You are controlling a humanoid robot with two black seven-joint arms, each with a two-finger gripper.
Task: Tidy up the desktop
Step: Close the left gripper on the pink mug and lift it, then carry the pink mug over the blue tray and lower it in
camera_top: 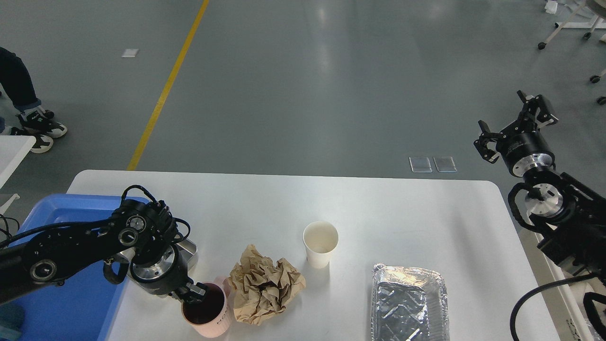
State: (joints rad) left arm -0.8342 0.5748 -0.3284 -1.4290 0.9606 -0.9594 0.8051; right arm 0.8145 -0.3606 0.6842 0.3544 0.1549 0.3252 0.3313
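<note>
The white desktop (402, 213) fills the lower half of the head view. My left gripper (195, 291) is at its front left, shut on the rim of a pink mug (214, 318) with a dark inside. The mug is tilted and sits right beside a crumpled brown paper (266, 285). A white paper cup (321, 244) stands upright near the middle. A foil tray (410, 303) lies at the front right. My right gripper (510, 117) is open and holds nothing, raised beyond the desktop's right edge.
A blue plastic tray (66, 303) lies at the desktop's left end, under my left arm. A small metal tin (189, 250) sits at its right edge, partly hidden by the arm. A person's feet (33, 124) are on the floor at far left.
</note>
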